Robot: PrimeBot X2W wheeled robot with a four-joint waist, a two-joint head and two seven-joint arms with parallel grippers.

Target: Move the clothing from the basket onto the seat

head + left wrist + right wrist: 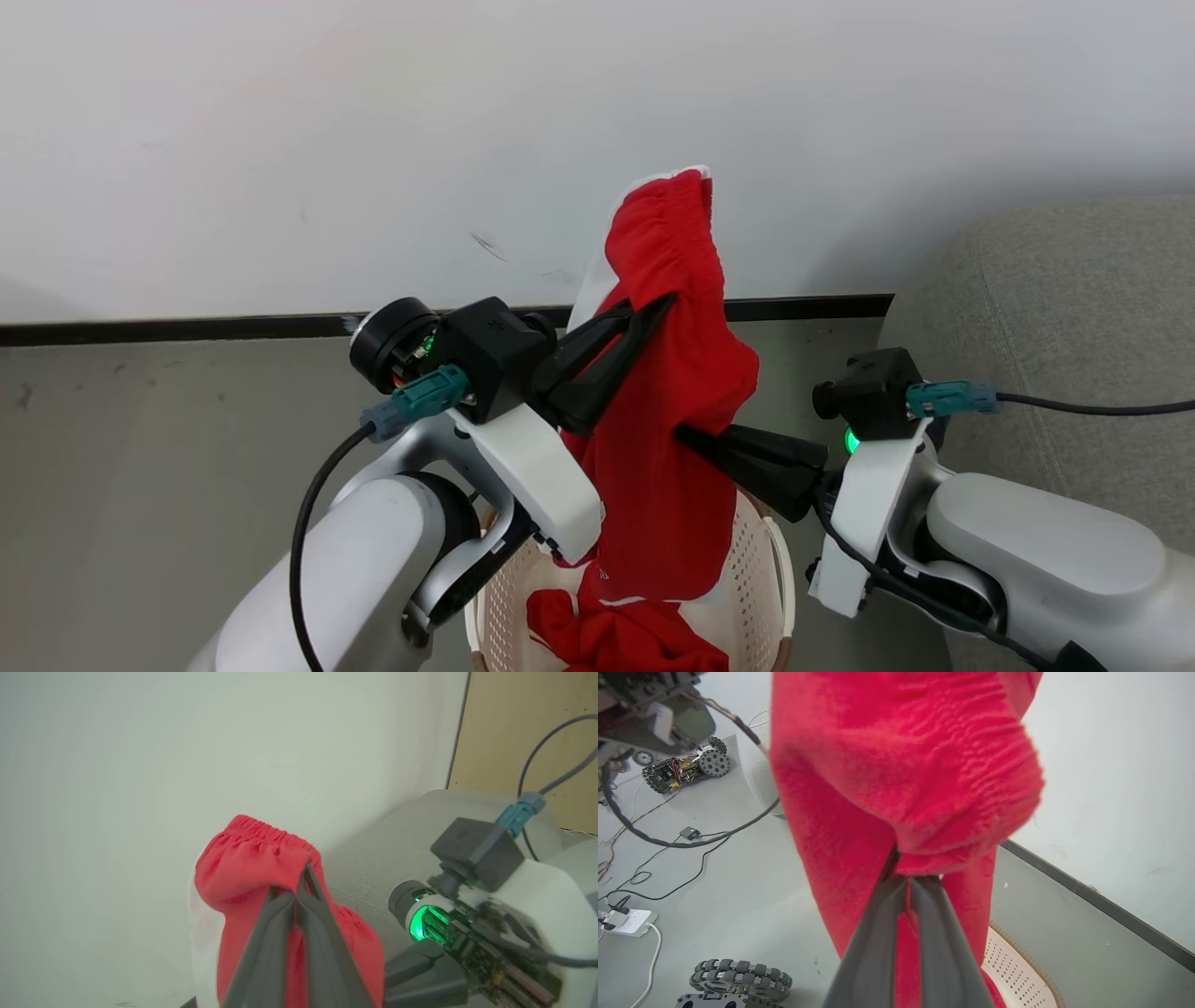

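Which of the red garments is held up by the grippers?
The long garment hanging over the basket, pinched by the left gripper near its elastic waistband and the right gripper lower down; the other garment lies crumpled inside the basket.

A red garment (677, 401) hangs between the left gripper (665, 304) and right gripper (686, 434), curtaining the basket (764, 569) mouth below. The wall (373, 140) stands close behind. Rightward, the seat (1074, 308) top lies open; cables (668, 844) and wheeled parts (738, 975) litter the floor (738, 891).
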